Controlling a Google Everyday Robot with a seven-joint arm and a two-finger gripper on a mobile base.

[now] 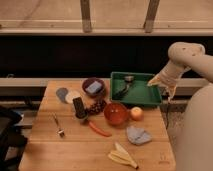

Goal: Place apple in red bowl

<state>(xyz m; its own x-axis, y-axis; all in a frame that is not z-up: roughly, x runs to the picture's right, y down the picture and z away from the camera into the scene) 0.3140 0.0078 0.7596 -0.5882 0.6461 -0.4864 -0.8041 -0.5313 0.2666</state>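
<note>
The apple [136,113] is a small yellow-orange fruit lying on the wooden table just right of the red bowl [116,113], close to it or touching it. The red bowl is round and glossy and stands in the middle of the table, in front of the green tray. My gripper [167,93] hangs from the pale arm at the right, over the table's right edge beside the tray's right end. It is above and to the right of the apple, apart from it, and nothing shows in it.
A green tray [150,100] with a dark utensil [122,90] stands at the back right. A dark purple bowl [93,86], grapes [96,106], a dark block [79,107], a carrot [98,129], a fork [59,127], a grey cloth [137,135] and a banana [122,156] lie around.
</note>
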